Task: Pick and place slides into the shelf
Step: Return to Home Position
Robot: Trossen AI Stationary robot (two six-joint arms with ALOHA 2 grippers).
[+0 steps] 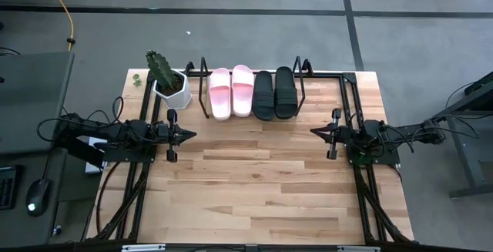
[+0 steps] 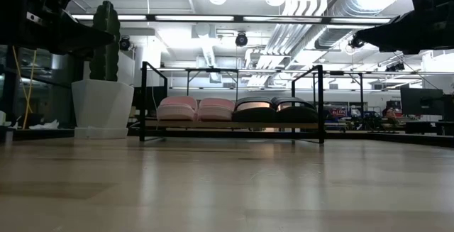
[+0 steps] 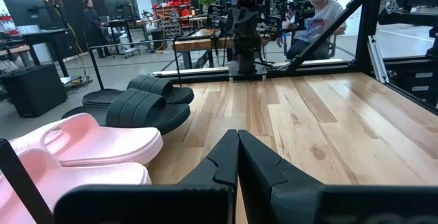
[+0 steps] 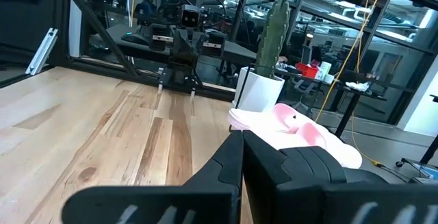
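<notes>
Two pale pink slides (image 1: 231, 92) and two matte black slides (image 1: 275, 93) lie side by side, soles down, on the wooden board of the black wire shelf (image 1: 205, 90) at the table's far edge. They also show in the low view (image 2: 234, 109) and in the left wrist view (image 3: 89, 142). My left gripper (image 1: 191, 135) hovers shut and empty over the table's left side. My right gripper (image 1: 314, 132) hovers shut and empty over the right side. Both point toward the table's middle.
A white pot with a green cactus (image 1: 169, 82) stands left of the shelf at the far left. Black frame rails (image 1: 362, 183) run along both table sides. Bare wood (image 1: 254, 183) lies between and in front of the arms. A seated person (image 3: 318, 15) shows beyond the table.
</notes>
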